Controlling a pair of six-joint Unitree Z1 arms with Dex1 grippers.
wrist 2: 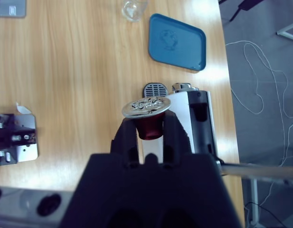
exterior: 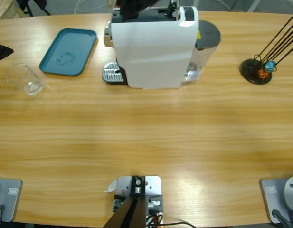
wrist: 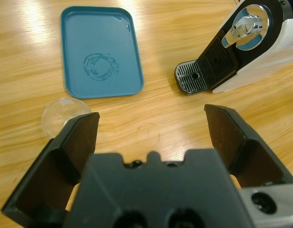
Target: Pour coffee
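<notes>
Wood grain runs the length of the table [exterior: 146, 142] under my cameras. From above I see the white machine [exterior: 153, 47] at the far middle, its drip grate [exterior: 111, 72] poking out on the side toward the teal tray [exterior: 69, 52]. A clear glass [exterior: 25, 79] sits near the table's edge, just beside the tray and apart from it. On the opposite side a black stand [exterior: 257, 71] holds thin dark rods that lean up and out.

My left gripper [wrist: 153, 135] has its jaws spread wide with nothing between them. Past them I see the tray [wrist: 101, 50] with a faint ring mark in its middle, the glass [wrist: 63, 114] just in front of one jaw, and the machine's grate [wrist: 193, 78] under its chrome spout [wrist: 246, 28]. I see no coffee in the glass from here; it looks clear.

My right gripper [wrist 2: 150, 124] is high above the table, clamped on a dark red capsule [wrist 2: 147, 118] with a silver foil rim. The capsule hangs over the machine [wrist 2: 193, 118]; beyond it lie the tray [wrist 2: 177, 42] and the glass [wrist 2: 133, 8] at the top edge.
</notes>
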